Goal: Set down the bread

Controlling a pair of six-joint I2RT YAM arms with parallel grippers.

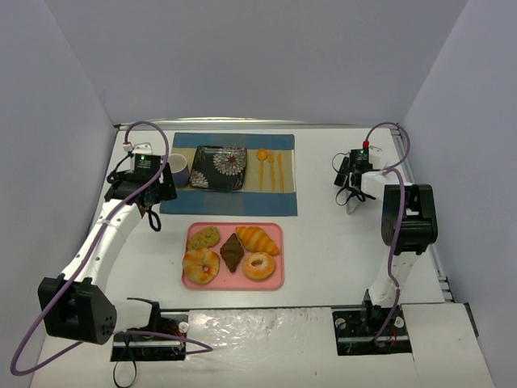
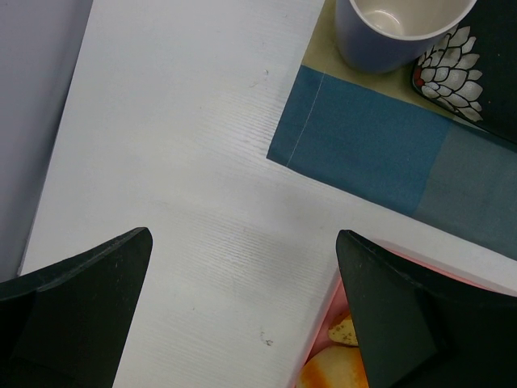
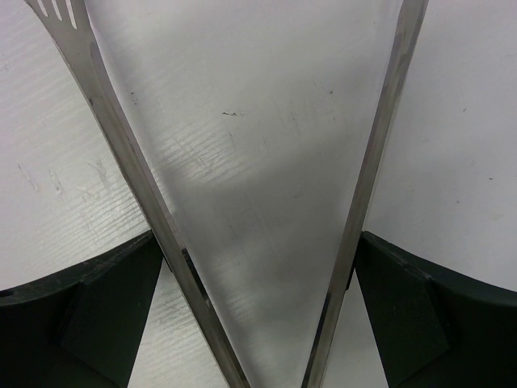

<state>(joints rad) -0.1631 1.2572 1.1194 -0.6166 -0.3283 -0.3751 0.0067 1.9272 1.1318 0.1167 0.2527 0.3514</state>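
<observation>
Two grippers checked, one item outstanding. Right gripper (image 3: 258,242): jaws at their widest, bearing on the outer faces of a pair of steel tongs (image 3: 129,149), whose two blades are fully spread with nothing between them; it hangs over the far right part of the table (image 1: 323,259), well apart from the work. Left gripper (image 2: 244,242): jaws wide and empty, over bare table just off the near left corner of the placemat (image 1: 174,206), near the mug (image 1: 178,170). The bread (image 1: 257,239) lies untouched in the far right corner of the pink tray (image 1: 277,275), just beside the chocolate pastry (image 1: 233,252) and just above a ring donut (image 1: 259,265). Placing is not yet begun; I judge the patterned plate (image 1: 220,168) on the mat to be the likely destination. Hazards noted: my hold on the tongs is by spring pressure only, so they may twist or slip on the reach; a blade could catch the neighbouring pastry or the tray rim; too firm a squeeze would crush the bread, too light would drop it in transit.
</observation>
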